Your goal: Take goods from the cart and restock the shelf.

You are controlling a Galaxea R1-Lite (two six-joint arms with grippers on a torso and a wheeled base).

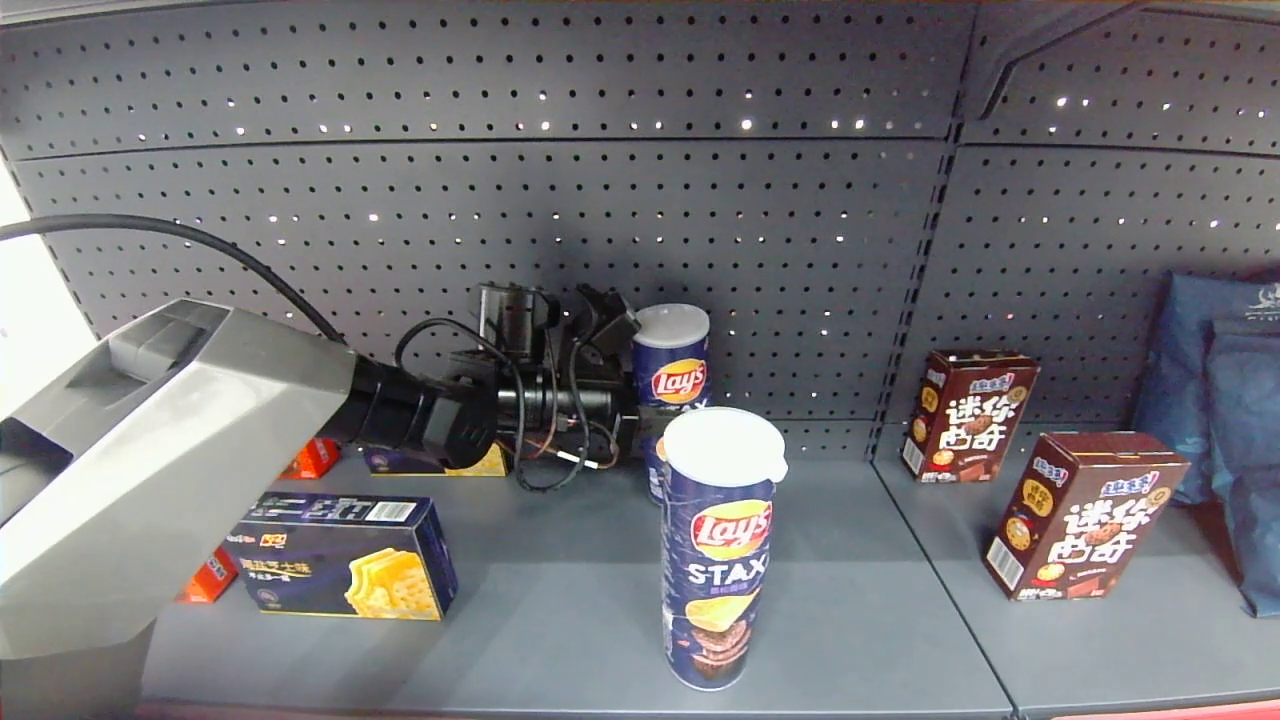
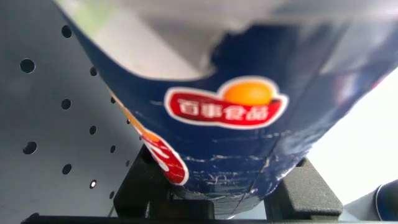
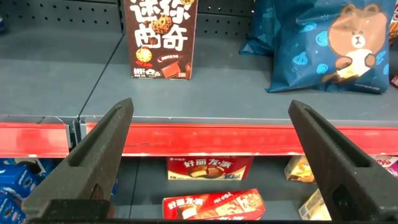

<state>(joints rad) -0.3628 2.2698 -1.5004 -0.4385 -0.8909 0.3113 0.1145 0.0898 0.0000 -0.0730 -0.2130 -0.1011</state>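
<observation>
Your left gripper (image 1: pixel 640 395) has its fingers (image 2: pixel 140 190) closed on a dark blue chip can (image 1: pixel 672 365), one black finger on each side of the can's body. The held can stands upright near the back edge of the shelf (image 1: pixel 560 610), just in front of the grey pegboard wall (image 1: pixel 640 200). Its base is hidden, so you cannot tell whether it touches the shelf.

Directly in front of it, closer to the front edge, stands a second can (image 1: pixel 718 545) of the same kind, upright, with a white lid, apart from the gripper.

Your right gripper (image 3: pixel 211 162) has its fingers (image 3: pixel 93 162) spread wide, with nothing between them. It sits in front of the shelf's red front strip (image 3: pixel 199 138).

Toward the left end of the shelf, a dark blue cracker box (image 1: pixel 345 565) lies flat near the front edge. Two small orange packs (image 1: pixel 313 458) sit beside it, partly hidden by the left arm.

On the right section, two brown cookie boxes (image 1: pixel 1085 515) stand upright, one nearer the back edge and one nearer the front. Blue bags (image 1: pixel 1225 400) lean at the far right end.

Below the red strip, red boxes (image 3: pixel 211 208) sit on a lower shelf.
</observation>
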